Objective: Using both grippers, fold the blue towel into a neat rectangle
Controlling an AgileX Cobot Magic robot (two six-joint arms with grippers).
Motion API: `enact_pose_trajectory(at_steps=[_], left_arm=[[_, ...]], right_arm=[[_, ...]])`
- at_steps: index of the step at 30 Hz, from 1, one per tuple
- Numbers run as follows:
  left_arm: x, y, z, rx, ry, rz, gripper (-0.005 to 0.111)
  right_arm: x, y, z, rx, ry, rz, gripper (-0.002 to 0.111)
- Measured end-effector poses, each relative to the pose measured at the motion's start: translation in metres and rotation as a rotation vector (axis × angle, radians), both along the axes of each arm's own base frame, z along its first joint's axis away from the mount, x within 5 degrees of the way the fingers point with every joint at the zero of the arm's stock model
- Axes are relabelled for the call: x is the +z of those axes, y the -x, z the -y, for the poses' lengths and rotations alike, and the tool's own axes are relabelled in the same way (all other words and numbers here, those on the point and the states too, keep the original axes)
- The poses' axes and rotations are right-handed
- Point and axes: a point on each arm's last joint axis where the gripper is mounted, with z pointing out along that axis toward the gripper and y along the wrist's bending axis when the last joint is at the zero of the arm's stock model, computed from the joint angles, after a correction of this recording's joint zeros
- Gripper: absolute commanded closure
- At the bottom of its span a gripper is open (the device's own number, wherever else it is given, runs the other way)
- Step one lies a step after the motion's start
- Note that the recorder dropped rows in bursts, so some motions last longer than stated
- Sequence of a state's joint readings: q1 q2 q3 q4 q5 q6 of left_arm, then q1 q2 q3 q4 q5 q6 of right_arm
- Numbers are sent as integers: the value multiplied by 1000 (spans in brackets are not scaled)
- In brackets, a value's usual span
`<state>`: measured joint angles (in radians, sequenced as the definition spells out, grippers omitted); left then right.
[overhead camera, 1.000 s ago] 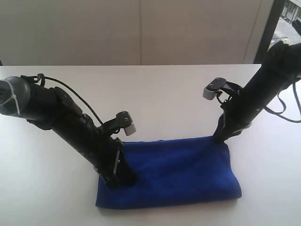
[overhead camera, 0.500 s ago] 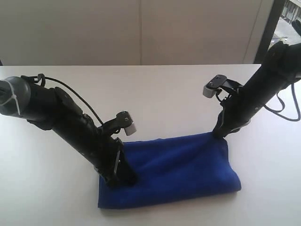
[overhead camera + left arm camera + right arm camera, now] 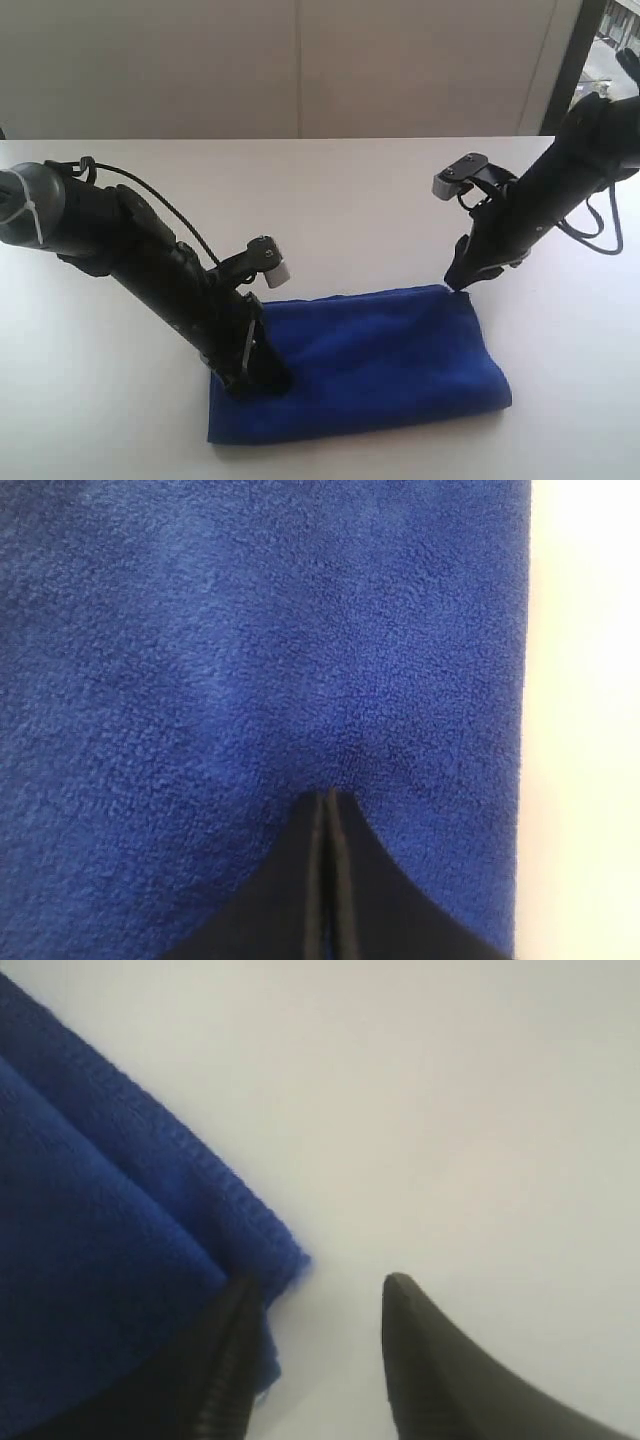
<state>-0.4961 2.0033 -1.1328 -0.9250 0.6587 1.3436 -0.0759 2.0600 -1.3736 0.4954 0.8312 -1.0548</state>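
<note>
The blue towel lies folded as a long rectangle near the table's front edge. My left gripper stands on its left end, shut, with its tips pressed on the cloth; the left wrist view shows the closed tips against the blue towel with no cloth between them. My right gripper hovers at the towel's far right corner, open. In the right wrist view the right gripper has one finger over the layered corner of the blue towel and the other over bare table, holding nothing.
The white table stretches behind and beside the towel. A plain wall runs along the back, with a dark post at the top right. Black cables hang by the right arm.
My right gripper has opened and let go of the towel's far right corner, shifting slightly at about the same height. The corner has dropped flat. The left arm has stayed put.
</note>
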Motion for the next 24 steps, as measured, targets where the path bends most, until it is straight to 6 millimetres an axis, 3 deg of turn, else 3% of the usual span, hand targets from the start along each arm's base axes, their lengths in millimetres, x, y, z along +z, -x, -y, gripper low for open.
enact_pose_trajectory(at_steps=[5,9,11,13,20,24], left_arm=[[0,0,0,0,0,0,107],[0,0,0,0,0,0,107],[0,0,0,0,0,0,107],[0,0,0,-1,0,1,107],[0,0,0,1,-1,4,107],[0,0,0,1,-1,4,107]], right_arm=[[31,3,0,-29,-5,71,72],[62,10,-7,-60,-91,102,92],[68,14,-13,-56,-145,77,104],[66,17,-18,-37,-170,40,108],[23,13,-36,8,-188,-100,108],[8,13,-40,21,-192,-150,108]])
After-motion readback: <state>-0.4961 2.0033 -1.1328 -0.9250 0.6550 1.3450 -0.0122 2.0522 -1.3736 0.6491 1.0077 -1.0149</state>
